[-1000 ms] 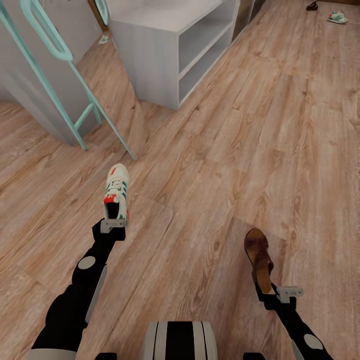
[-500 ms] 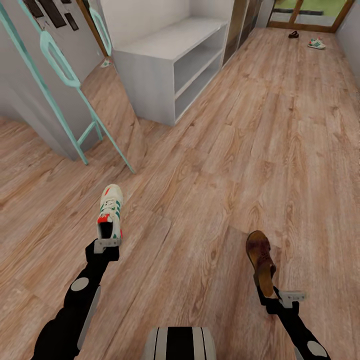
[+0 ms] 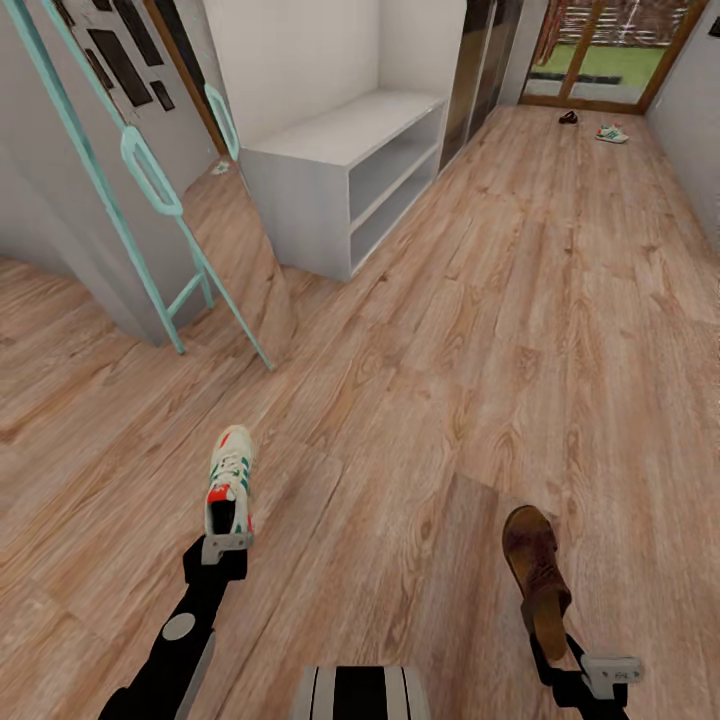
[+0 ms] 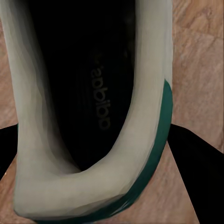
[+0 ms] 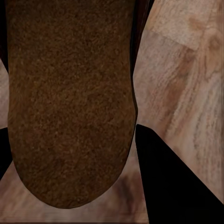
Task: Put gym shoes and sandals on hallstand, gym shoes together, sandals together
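Observation:
My left gripper [image 3: 226,541] is shut on the heel of a white gym shoe [image 3: 229,483] with green stripes, held above the corridor floor [image 3: 430,330]. In the left wrist view, the shoe's dark inside [image 4: 93,102] sits between black fingers [image 4: 198,163]. My right gripper [image 3: 551,640] is shut on the heel end of a brown sandal [image 3: 533,565], whose brown surface [image 5: 70,102] shows between fingers [image 5: 172,182]. The pale hallstand [image 3: 340,165] stands ahead to the left. Far down the corridor, the second gym shoe [image 3: 610,133] and second sandal [image 3: 568,117] lie on the floor.
A teal-framed mirror [image 3: 155,190] leans against the wall left of the hallstand. A glass door [image 3: 610,50] closes the corridor's far end, and a wall [image 3: 690,110] runs along the right. Open plank floor lies between me and the hallstand.
The head view has tilted up, showing more of the corridor's far end, so both arms sit lower in the picture. Each gripper still holds its shoe.

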`<state>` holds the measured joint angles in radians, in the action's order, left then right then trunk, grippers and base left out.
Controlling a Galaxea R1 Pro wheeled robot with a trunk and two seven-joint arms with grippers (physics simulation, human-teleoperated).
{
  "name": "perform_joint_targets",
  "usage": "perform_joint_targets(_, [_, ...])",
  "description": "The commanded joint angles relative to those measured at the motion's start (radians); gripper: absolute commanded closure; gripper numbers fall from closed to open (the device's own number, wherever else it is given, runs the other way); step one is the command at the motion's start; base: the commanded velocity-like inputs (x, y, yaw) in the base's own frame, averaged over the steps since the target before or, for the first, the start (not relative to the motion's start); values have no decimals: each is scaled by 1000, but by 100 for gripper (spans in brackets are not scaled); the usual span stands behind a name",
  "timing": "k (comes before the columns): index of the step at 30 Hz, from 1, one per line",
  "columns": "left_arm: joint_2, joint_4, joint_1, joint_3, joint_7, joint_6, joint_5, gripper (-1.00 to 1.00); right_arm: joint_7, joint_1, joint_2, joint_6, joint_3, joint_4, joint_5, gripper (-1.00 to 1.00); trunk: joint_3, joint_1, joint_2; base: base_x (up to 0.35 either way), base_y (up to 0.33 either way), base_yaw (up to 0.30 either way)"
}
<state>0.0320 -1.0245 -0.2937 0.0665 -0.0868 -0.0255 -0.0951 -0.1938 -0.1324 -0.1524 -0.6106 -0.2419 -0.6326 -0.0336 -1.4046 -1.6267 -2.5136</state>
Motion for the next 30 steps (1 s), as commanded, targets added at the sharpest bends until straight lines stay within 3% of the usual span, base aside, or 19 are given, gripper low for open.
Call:
perform_joint_targets(1, [1,9,5,1,-14,-8,-9,100,-9,3,1,-3,-5,4,0,100,5,1,0,0,0,0])
perform_joint_targets(4, [0,37,27,1,-30,-16,-11,100,-9,13,1,-4,-5,16,8,100,21,2,1,0,0,0])
perform_joint_targets(7, [-2,50,61,1,-35,-34,-14,100,-10,19,1,-4,-5,20,92,100,38,3,1,0,0,0])
perform_joint_targets(9, [-4,51,76,1,-36,-50,-13,100,-10,20,1,-4,-5,20,108,100,49,4,2,0,0,0])
perform_joint_targets(30, [-5,66,91,3,-41,-65,-10,100,-13,21,2,-3,-3,52,114,100,163,14,7,0,0,0])
